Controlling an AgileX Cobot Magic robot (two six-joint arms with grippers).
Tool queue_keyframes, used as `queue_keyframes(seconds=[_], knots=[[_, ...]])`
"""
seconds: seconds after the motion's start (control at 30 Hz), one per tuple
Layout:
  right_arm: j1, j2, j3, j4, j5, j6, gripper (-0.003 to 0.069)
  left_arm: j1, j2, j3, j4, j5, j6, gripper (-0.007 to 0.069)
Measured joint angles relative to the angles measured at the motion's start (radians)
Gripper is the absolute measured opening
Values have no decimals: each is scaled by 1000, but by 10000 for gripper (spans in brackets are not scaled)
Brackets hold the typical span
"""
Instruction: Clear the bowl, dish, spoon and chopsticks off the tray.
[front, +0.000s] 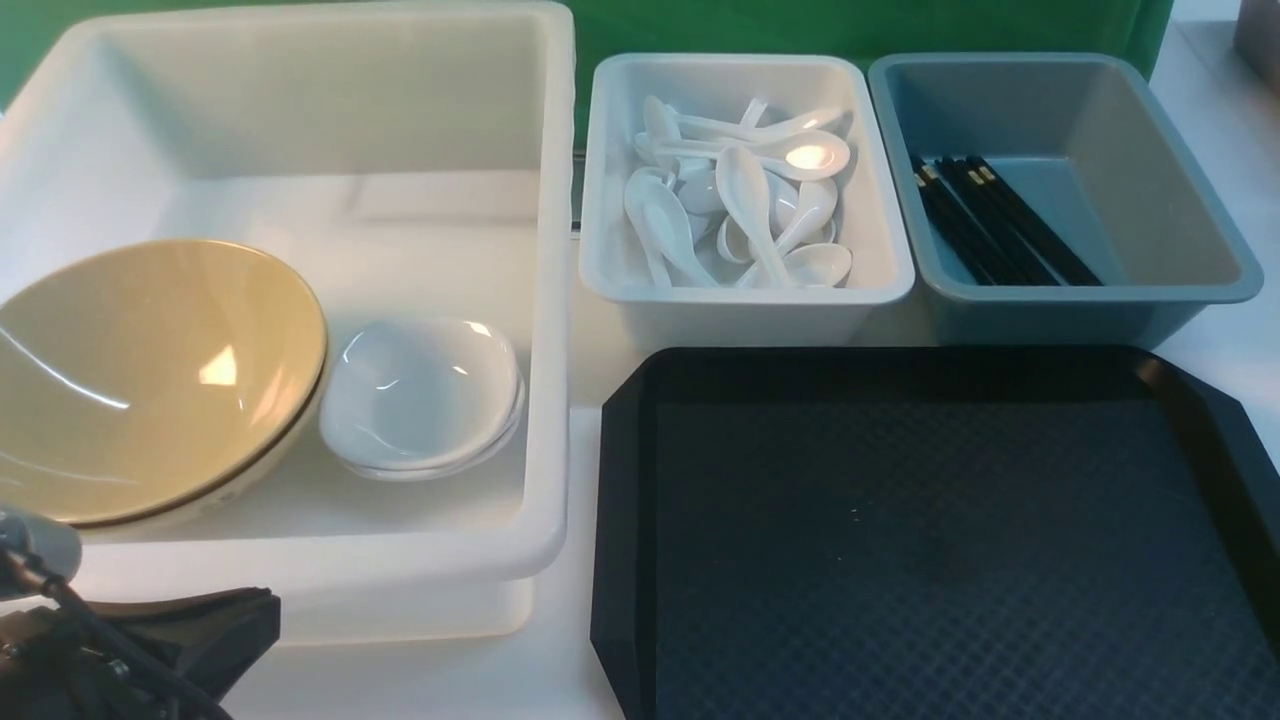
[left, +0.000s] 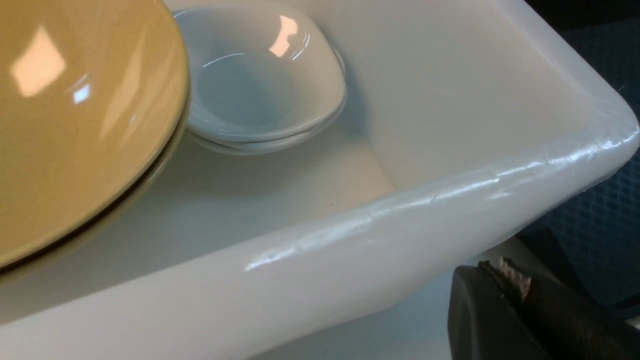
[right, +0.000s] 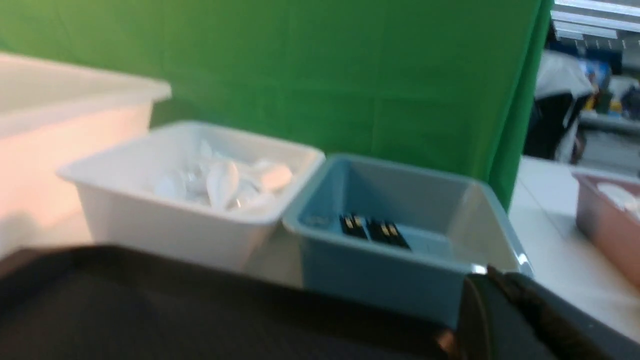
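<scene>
The black tray (front: 900, 520) lies bare at the front right, with nothing on it. Two stacked tan-yellow bowls (front: 140, 370) lean in the big white tub (front: 548, 300), beside a stack of small white dishes (front: 420, 385). Both also show in the left wrist view: the bowls (left: 75, 115) and the dishes (left: 255, 85). White spoons (front: 750, 200) fill the small white tub. Black chopsticks (front: 1000, 225) lie in the grey-blue tub. My left gripper (front: 268, 605) is shut and empty, low outside the big tub's near wall (left: 400, 225). My right gripper (right: 487, 277) is shut and empty above the tray's far right edge, out of the front view.
The small white tub (front: 600, 270) and the grey-blue tub (front: 1235, 280) stand side by side behind the tray. A green backdrop (right: 300, 75) closes the far side. A pinkish tub (right: 610, 220) stands on the white table off to the right.
</scene>
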Motion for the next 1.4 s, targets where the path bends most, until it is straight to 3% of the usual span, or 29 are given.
queue_keyframes(seconds=[0.1, 0.23, 0.43, 1.1, 1.27, 1.4], knots=[[-110, 0, 0, 24, 79, 0, 37, 0, 0, 0, 1, 5, 0, -11], [-158, 0, 0, 27, 150, 0, 38, 0, 0, 0, 1, 7, 0, -11], [-170, -1, 0, 27, 300, 0, 41, 0, 0, 0, 1, 8, 0, -11], [-170, -1, 0, 30, 305, 0, 53, 0, -60, 24, -9, 1, 7, -11], [-171, -1, 0, 30, 305, 0, 59, 3, -205, 61, 197, -70, 10, -11], [-171, -1, 0, 30, 305, 0, 62, 3, -324, 153, 383, -266, -178, -11]])
